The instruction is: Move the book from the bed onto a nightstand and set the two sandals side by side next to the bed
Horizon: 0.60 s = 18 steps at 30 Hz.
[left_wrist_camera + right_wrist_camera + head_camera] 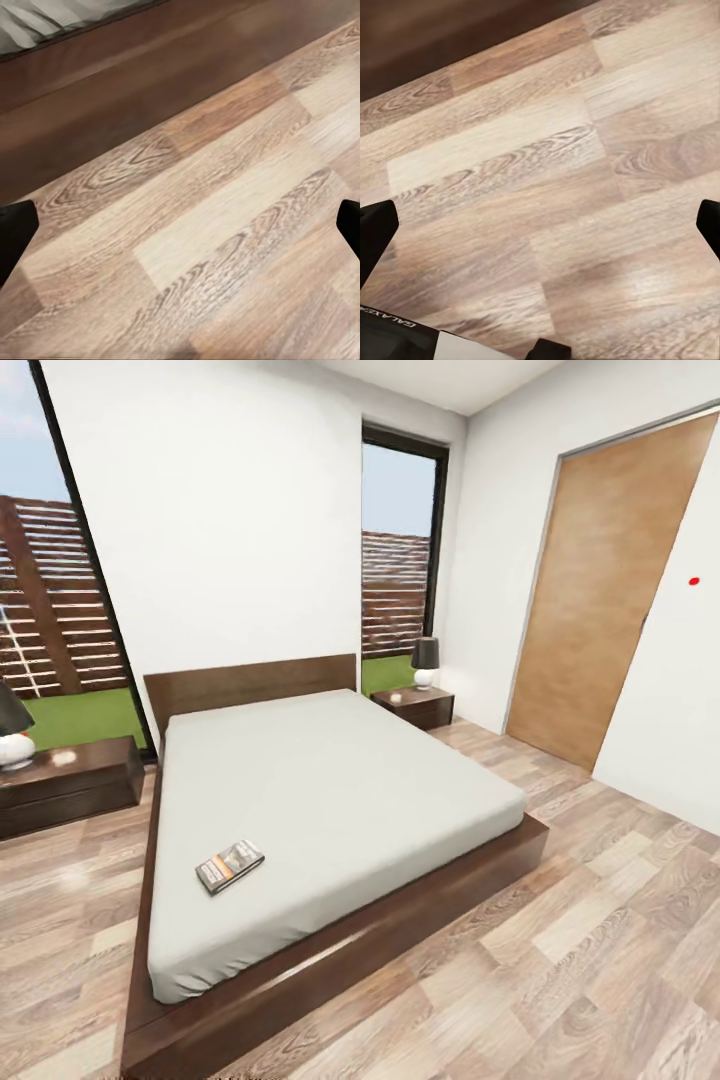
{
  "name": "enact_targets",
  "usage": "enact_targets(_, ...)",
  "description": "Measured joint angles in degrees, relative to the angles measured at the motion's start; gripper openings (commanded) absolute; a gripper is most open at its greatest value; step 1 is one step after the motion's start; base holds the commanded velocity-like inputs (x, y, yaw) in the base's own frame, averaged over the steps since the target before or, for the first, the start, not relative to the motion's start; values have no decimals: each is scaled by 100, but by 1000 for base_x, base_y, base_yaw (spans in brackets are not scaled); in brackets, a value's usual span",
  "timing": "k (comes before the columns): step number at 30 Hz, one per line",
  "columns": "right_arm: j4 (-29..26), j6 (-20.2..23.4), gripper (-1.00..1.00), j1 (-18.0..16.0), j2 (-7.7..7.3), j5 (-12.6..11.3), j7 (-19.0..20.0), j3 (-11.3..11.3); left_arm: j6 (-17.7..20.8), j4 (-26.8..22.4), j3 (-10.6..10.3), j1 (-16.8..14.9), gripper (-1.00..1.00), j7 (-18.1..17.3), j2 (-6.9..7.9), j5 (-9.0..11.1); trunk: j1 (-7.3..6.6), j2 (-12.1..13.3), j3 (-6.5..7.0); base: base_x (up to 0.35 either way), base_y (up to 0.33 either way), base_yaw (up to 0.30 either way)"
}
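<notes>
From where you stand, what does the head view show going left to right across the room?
Left nightstand with a lamp → book lying on the bed → far nightstand with a lamp → wooden door.

Left hand (pixel 180 232) and right hand (pixel 540 232) both spread wide

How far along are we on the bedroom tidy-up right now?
Nothing looks done yet. The book lies on the bed, near its foot on the left side; both nightstands carry only lamps. Nothing is in hand: the left gripper and right gripper are open over bare floor. Left: moving the book, then finding and pairing the sandals.
</notes>
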Motion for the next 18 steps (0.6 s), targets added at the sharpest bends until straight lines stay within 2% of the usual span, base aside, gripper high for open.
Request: enact_targets(18,0,1,100,0,0,0,1,0,-2,0,-7,0,100,1,-9,0,0,0,0,0,0,293)
